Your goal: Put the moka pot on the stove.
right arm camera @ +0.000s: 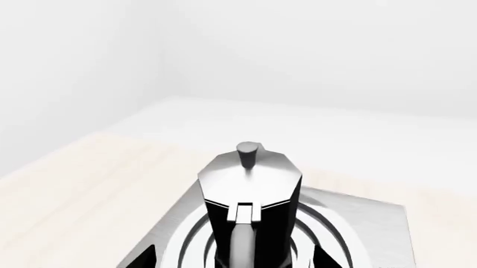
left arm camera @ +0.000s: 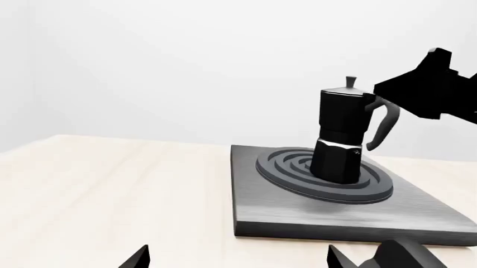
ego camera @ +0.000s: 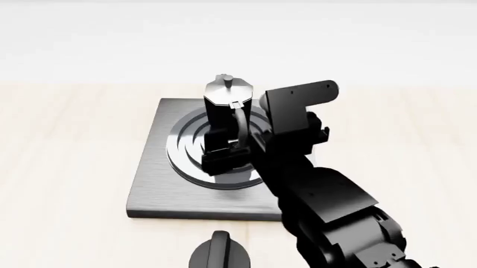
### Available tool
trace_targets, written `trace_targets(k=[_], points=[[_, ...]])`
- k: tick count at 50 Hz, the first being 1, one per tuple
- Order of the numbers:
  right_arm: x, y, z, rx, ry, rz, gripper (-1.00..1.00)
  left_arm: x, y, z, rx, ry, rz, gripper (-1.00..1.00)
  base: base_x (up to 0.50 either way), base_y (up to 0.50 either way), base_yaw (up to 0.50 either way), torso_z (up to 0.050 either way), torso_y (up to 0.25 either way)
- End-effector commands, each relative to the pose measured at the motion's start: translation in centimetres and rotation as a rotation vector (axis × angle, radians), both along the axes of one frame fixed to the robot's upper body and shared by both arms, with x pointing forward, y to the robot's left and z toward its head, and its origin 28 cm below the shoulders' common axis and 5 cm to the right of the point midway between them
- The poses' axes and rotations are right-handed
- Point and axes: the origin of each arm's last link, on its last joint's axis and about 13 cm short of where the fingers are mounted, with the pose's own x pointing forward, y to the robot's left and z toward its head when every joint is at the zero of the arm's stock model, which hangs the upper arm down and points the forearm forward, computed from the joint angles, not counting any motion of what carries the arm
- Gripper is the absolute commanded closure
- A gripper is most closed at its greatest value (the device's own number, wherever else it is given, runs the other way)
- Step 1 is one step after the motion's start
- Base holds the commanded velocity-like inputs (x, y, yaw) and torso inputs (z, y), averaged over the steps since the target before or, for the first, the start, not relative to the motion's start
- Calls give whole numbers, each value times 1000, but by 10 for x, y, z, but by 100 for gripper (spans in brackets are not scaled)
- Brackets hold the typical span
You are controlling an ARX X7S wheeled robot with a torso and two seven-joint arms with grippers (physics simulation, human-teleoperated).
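On the pale wooden table [ego camera: 67, 145] before a blank white wall, our stove [ego camera: 160, 184] is carrying the moka pot [ego camera: 225, 103], which is leaning slightly on the ring burner [left arm camera: 298, 178]. Our right gripper [ego camera: 223, 156] is reaching around the pot's handle [left arm camera: 384, 125], though we cannot tell whether its fingers are gripping. Our left gripper [left arm camera: 238, 259] is holding its fingertips apart. A black knob [ego camera: 220, 254] is lying near the stove's front edge.

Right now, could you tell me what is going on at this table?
The right gripper is at the curved handle of the moka pot, which sits slightly tilted on the ring burner of the stove. Whether the gripper is closed on the handle cannot be told. The left gripper waits open, well short of the stove, holding nothing.
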Motion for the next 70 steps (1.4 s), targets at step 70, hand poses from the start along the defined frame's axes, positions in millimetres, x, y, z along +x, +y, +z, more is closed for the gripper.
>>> trace_targets(k=[70], points=[[-136, -21, 29, 96, -343, -38, -100, 16, 2, 4, 5, -16, 3, -100, 0, 0, 0, 0, 0]])
